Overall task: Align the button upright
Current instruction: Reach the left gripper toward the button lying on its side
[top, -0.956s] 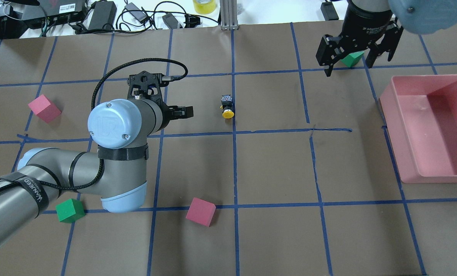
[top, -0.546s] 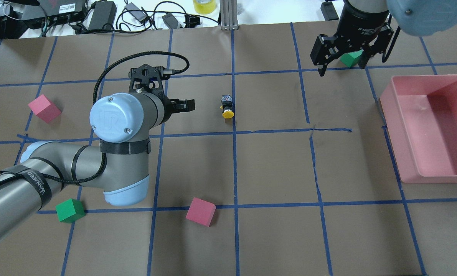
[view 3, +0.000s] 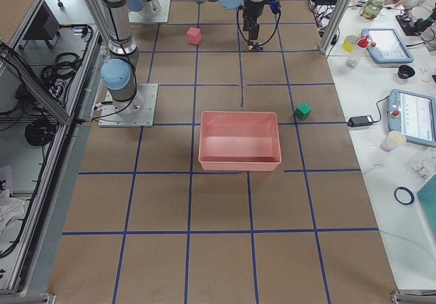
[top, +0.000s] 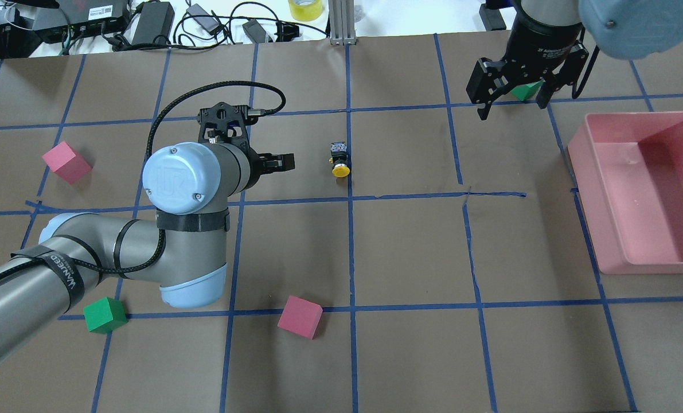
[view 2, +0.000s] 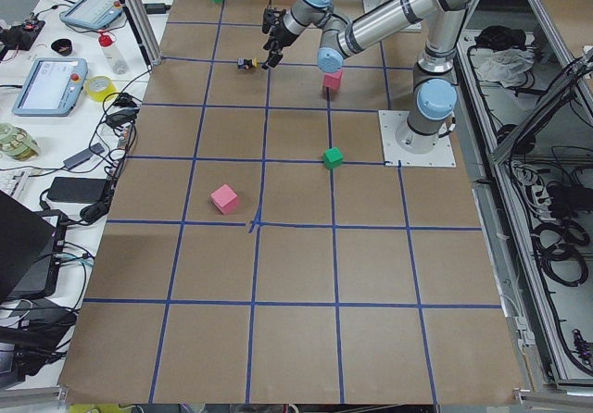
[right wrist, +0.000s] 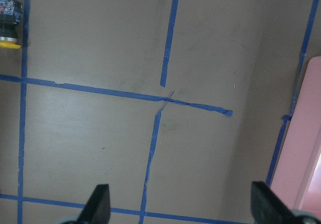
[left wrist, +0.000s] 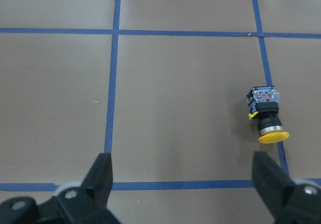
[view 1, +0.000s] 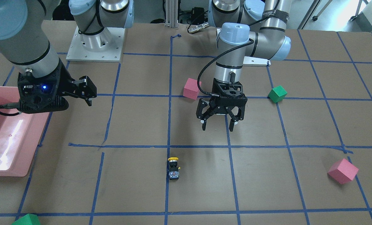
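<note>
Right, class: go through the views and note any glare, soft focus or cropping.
Front-facing view: white glare on the floor of the pink bin. Left wrist view: the button is sharp, while the fingers of the left gripper are soft at the bottom edge. Right wrist view: the button is cropped by the left edge.

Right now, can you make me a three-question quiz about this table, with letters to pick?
1. How many pink cubes are there? A) one B) two C) four
2. Where is the button? A) on a pink cube B) in the air C) on the table by a blue line
3. How is the button? A) lying on its side B) standing up C) upside down

1 B: two show, far apart, the other here. 2 C: it rests beside the line. 3 A: its yellow cap points sideways.
</note>
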